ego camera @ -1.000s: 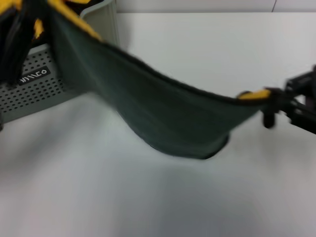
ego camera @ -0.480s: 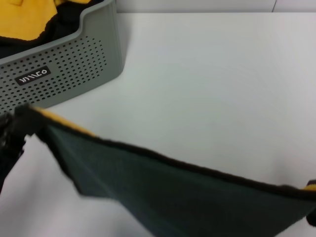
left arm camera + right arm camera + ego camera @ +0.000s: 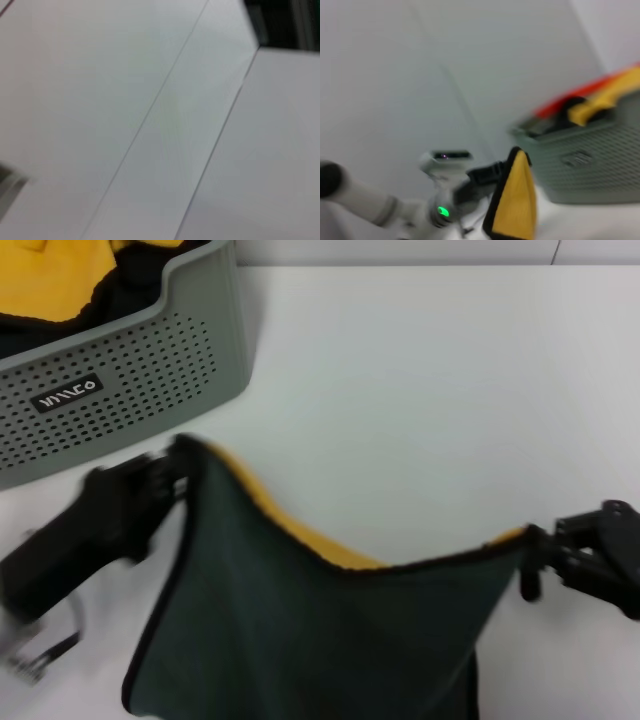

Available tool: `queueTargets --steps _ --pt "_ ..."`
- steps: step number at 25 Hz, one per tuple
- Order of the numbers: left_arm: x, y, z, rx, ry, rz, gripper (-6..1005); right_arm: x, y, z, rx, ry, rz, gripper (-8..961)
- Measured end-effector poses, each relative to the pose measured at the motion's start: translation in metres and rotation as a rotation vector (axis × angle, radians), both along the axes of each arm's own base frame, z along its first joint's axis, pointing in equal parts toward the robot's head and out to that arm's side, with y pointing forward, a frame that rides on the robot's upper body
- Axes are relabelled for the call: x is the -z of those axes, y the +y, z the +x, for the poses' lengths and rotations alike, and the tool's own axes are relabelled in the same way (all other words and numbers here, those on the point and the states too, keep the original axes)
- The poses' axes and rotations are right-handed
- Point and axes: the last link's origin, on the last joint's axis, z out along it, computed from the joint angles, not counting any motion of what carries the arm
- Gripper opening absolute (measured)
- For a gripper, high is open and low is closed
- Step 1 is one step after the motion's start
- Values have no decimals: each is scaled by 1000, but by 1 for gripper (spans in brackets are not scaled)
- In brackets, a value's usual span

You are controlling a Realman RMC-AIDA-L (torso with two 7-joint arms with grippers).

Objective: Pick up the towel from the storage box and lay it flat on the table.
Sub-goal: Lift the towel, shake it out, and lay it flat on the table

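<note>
The towel (image 3: 330,640) has swung clear of the storage box (image 3: 120,380), stretched between left pincer (image 3: 175,475) and right pincer (image 3: 530,560), both clamped on corners, dropping toward the counter's (image 3: 420,380) near edge for spreading.

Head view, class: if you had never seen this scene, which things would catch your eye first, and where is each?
The dark green towel with its yellow underside dominates the near centre, stretched in the air between the left gripper and the right gripper, each shut on a top corner. Behind it, at far left on the white table, stands the perforated grey-green storage box, with a yellow cloth inside.
</note>
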Motion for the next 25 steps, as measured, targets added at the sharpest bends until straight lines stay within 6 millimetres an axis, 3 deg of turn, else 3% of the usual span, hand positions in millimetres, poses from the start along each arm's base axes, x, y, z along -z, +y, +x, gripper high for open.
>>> queueTargets --steps 5,12,19,25 --pt "29 48 5 -74 153 5 35 25 32 7 117 -138 99 96" --pt "40 94 10 -164 269 25 34 41 63 3 198 -219 134 109" --pt "41 124 2 -273 375 50 35 39 82 17 337 -276 204 122" --pt "44 134 1 -284 459 63 34 37 93 24 411 -310 256 133"
